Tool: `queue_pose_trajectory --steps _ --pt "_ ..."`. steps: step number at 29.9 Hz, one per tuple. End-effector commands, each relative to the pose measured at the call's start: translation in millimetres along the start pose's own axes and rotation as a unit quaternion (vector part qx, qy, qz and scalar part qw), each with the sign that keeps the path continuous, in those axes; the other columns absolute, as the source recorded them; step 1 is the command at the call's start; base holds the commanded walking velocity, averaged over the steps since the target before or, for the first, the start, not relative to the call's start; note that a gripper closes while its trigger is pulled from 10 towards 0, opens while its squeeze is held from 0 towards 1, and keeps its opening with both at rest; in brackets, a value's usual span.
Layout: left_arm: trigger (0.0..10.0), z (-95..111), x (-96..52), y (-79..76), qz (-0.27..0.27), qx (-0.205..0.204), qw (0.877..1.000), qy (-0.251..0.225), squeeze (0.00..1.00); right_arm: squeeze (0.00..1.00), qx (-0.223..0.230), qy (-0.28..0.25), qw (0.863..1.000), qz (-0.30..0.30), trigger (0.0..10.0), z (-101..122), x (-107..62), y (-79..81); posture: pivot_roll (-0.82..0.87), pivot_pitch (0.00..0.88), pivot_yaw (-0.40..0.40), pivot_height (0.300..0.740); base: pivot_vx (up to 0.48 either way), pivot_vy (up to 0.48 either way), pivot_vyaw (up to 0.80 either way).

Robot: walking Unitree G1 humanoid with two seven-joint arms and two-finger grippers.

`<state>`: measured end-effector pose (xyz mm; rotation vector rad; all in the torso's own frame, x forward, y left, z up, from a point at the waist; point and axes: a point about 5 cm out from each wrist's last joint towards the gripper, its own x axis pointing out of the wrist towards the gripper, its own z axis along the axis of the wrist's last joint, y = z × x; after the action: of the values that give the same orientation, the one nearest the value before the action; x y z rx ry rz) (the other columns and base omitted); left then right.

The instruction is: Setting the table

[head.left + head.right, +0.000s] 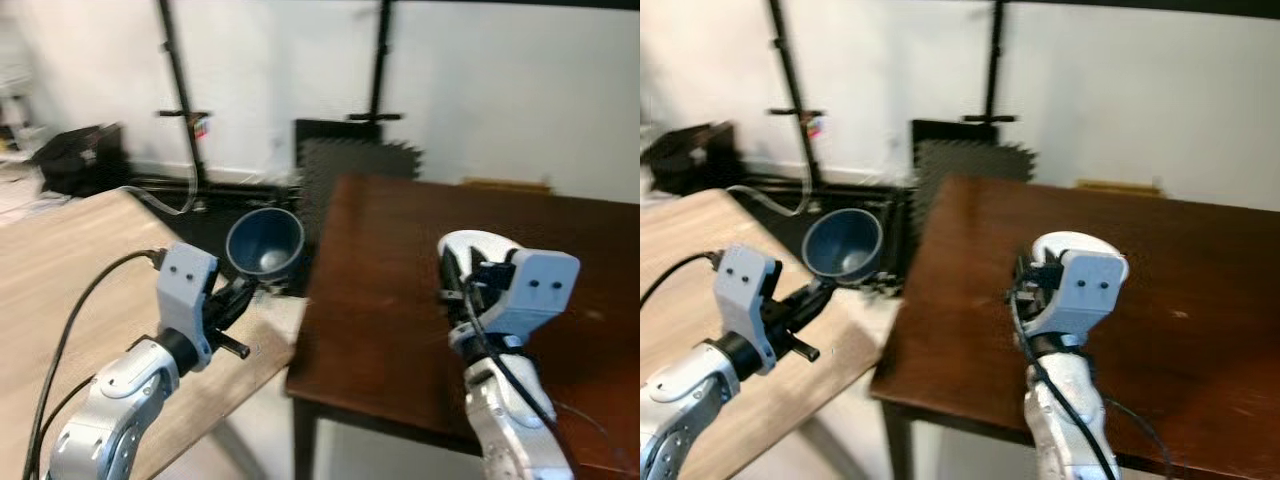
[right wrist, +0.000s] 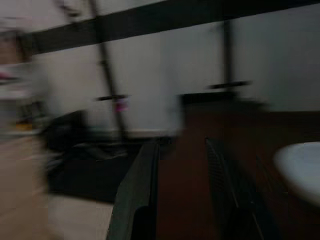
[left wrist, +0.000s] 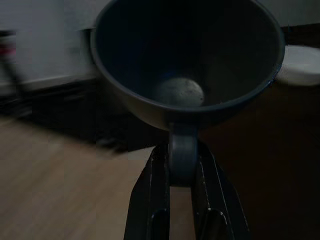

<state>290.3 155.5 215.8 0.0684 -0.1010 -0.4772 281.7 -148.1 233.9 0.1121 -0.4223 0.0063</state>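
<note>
Left pincer (image 1: 243,290) clamping handle of dark blue ceramic cup (image 1: 265,243), tilting beside dark brown wooden desk (image 1: 400,300); thin grip risking slip. Right pincer (image 2: 182,185) hovering, its 2 fingers apart, near white plate (image 2: 300,167)

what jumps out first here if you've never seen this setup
The dark blue cup, held by its handle in the left gripper, hangs over the gap between the light wooden table and the dark brown table. The right gripper is open above the dark table, beside a white dish.
</note>
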Motion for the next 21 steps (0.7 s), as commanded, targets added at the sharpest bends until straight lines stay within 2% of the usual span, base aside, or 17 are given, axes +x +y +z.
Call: queue_pose_trajectory --steps 1,7,21 --pt "10.0 -5 0.3 -0.2 0.004 -0.001 1.0 0.007 0.0 0.0 -0.006 0.007 1.0 -0.007 10.0 -3 -2.7 -3.4 0.04 0.0 0.024 0.74 0.0 0.431 0.8" --pt "10.0 -6 2.0 -0.6 0.003 0.001 1.0 0.011 0.0 0.0 -0.007 0.008 1.0 -0.01 10.0 -3 -3.8 -4.1 0.03 0.0 0.028 0.74 0.0 0.441 0.8" --pt "10.0 -9 10.9 7.0 0.032 0.013 0.999 0.035 0.0 0.0 0.004 0.005 1.0 -0.009 10.0 -3 -3.9 -2.8 0.03 0.0 0.036 0.74 0.0 0.0 0.0"
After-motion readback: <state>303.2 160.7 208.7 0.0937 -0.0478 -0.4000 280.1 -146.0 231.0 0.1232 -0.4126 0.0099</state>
